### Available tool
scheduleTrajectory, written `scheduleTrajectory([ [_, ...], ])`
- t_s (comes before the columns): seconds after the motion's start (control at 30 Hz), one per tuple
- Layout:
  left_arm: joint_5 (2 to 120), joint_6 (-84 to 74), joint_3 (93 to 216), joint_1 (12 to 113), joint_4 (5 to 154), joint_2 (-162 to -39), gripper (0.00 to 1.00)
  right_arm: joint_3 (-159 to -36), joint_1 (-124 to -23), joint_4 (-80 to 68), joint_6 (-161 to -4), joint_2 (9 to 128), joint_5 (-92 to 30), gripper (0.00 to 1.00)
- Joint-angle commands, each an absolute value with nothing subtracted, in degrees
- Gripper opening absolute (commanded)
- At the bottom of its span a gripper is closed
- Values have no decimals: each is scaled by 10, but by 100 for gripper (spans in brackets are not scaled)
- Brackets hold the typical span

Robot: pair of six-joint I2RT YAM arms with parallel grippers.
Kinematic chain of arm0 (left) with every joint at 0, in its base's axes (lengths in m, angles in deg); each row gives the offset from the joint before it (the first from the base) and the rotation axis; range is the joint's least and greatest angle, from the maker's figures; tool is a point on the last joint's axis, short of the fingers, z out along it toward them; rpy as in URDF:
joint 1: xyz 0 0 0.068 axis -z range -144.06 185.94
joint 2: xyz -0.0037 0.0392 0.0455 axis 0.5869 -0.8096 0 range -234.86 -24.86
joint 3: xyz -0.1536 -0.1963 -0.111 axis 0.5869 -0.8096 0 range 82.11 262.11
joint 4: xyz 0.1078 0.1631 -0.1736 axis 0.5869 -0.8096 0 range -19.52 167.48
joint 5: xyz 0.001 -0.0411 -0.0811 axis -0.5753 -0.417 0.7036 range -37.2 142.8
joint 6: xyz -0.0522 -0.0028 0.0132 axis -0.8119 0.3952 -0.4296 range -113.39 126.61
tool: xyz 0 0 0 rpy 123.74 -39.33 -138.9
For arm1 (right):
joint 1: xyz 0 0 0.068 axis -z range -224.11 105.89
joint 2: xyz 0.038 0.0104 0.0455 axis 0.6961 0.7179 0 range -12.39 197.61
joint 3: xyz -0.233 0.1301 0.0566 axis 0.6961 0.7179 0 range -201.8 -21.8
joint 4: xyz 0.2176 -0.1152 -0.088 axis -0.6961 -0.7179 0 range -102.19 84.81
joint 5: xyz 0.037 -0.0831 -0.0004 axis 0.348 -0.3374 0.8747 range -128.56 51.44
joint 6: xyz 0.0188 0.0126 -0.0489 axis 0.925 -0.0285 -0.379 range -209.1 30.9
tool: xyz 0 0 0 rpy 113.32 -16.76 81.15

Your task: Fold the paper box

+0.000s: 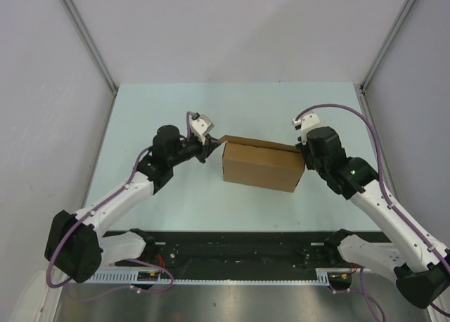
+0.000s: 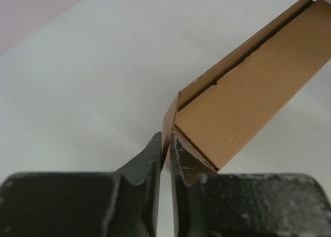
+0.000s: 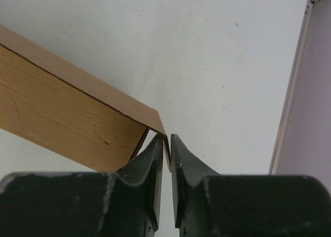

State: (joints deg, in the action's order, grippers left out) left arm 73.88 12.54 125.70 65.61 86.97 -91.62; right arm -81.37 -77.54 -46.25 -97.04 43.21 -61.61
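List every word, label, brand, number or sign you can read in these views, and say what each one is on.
No readable text in any view.
The paper box: plain brown cardboard, no print on the faces that show.
The left gripper and the right gripper, each shut on a box flap: bare black fingers, no markings.
The base rail: small parts only, nothing legible.
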Motion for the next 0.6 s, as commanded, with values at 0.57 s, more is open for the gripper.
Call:
scheduleTrajectory([
  [0.57,659,51,1270,737,894,-890,6,-813,-787,-432,-894,431,-621,11],
])
